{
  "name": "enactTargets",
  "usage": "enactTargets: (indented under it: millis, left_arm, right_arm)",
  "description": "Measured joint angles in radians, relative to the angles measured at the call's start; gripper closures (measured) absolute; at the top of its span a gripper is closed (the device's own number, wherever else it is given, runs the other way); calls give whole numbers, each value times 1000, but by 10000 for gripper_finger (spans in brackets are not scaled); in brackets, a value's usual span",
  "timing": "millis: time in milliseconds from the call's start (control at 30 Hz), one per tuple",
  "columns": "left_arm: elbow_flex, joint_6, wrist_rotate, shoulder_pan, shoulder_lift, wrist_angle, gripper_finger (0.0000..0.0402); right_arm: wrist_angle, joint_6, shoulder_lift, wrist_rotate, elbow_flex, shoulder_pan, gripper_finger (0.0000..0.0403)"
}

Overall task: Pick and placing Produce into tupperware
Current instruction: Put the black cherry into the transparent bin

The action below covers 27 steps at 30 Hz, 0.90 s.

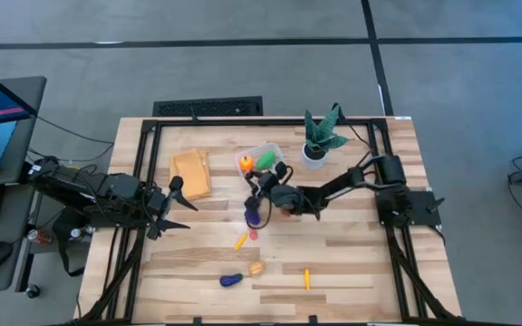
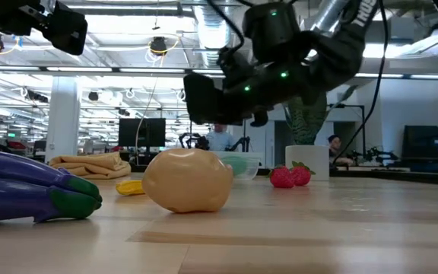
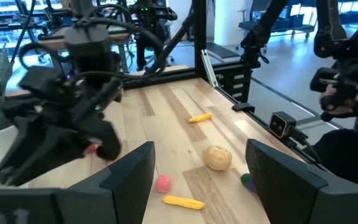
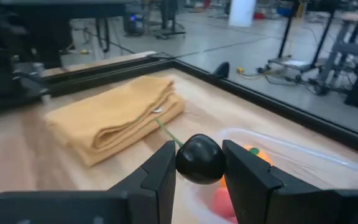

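Three pieces already in tupperware (image 1: 263,156); right pincer (image 4: 199,163) clamps dark round fruit (image 4: 199,159) above it; left pincer (image 3: 197,171) empty, spread; several produce pieces left on worktop (image 1: 352,272) behind.

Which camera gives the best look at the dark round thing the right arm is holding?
The right wrist view: the dark round fruit fills the gap of the right tool, pinched between its fingers above the clear tub. In the high view it's only a dark blob at the tool. The low and left wrist views hide it behind the arm.
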State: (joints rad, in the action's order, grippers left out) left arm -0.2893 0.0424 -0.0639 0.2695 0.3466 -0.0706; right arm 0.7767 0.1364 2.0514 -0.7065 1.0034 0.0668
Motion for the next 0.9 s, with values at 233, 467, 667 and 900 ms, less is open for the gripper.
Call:
enactTargets:
  millis: [233, 467, 667, 900]
  left_arm:
    - [0, 1, 0, 0, 0, 0, 159]
    - [0, 3, 0, 0, 0, 1, 159]
    - [0, 2, 0, 0, 0, 2, 159]
    - [0, 2, 1, 0, 0, 18, 159]
  right_arm:
    - [-179, 139, -24, 2, 31, -69, 289]
    - [-234, 228, -24, 60, 42, -124, 289]
    - [-246, 231, -24, 132, 42, -142, 289]
    - [-247, 231, -24, 134, 42, -141, 289]
